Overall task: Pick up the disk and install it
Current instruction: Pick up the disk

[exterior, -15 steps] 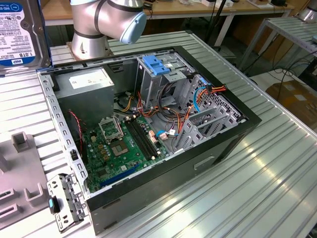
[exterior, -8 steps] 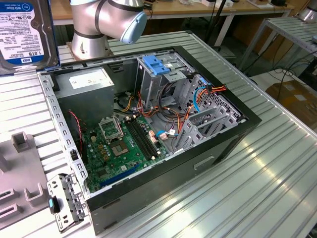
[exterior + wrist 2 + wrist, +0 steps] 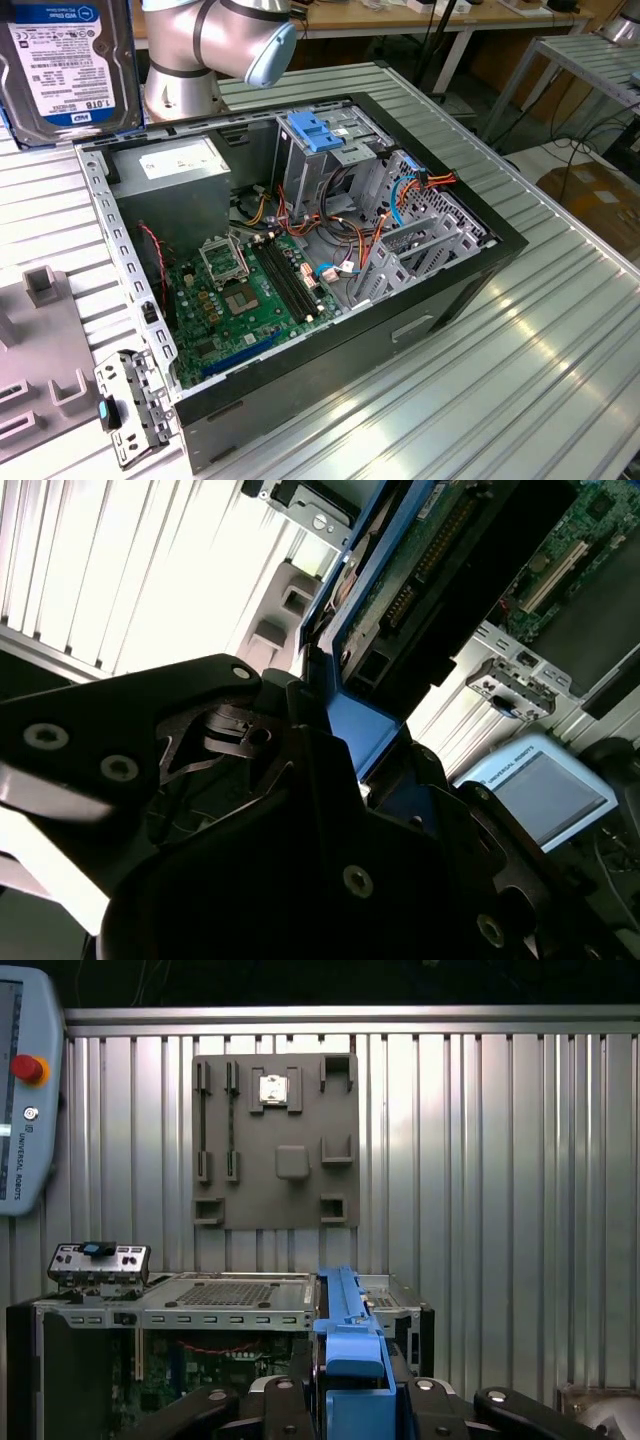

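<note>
I have the disk [image 3: 68,65] held high at the exterior view's upper left, well above the tabletop [image 3: 560,340] and off to one side of the open computer case [image 3: 330,330], its label facing that camera. The claw [image 3: 350,1405] is clamped on the disk's upper end, one finger on each side of the blue rail [image 3: 343,1320]. I judge the step in hand to be the carry toward the case. To do it well I would hold the disk square in the grip, travel slowly so it cannot slip, and stay above the case rim, clear of the orange and blue cables [image 3: 405,195] and the light-blue bracket [image 3: 315,130] by the drive cage [image 3: 335,175]. The exterior view gives me the whole interior, motherboard [image 3: 250,290] included, and the disk's height over it. The first wrist view looks along the rail's edge, so I can check tilt against the case top and the grey fixture plate [image 3: 275,1140]. The second wrist view adds the disk's circuit board [image 3: 440,560] and how the rail seats in the claw.
</note>
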Motion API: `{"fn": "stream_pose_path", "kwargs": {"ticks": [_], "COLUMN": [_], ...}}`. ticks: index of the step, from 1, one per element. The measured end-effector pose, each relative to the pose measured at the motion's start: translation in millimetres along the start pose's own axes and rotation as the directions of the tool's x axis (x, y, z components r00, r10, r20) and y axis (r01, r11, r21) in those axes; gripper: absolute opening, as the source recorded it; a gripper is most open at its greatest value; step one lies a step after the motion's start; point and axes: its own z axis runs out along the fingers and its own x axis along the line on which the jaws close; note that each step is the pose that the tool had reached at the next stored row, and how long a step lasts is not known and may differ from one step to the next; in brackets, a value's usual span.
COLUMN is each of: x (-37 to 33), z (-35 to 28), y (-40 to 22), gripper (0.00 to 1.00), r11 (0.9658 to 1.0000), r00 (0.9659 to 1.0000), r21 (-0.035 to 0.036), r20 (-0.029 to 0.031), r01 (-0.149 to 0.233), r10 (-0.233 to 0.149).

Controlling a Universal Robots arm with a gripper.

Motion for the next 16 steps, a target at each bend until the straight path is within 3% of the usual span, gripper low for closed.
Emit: {"fn": "stream_pose_path", "kwargs": {"ticks": [3,16], "x": [0.3,6.0], "z": [0.0,0.3], "y": [-6.4,-16.3], "gripper": [0.37,0.37], "r11": [1.0,1.0], "r00": [1.0,1.0], "r21": [0.0,0.0], "r20": [0.0,0.0001], "r01": [-0.001,-0.003], "r10": [0.001,0.003]}}
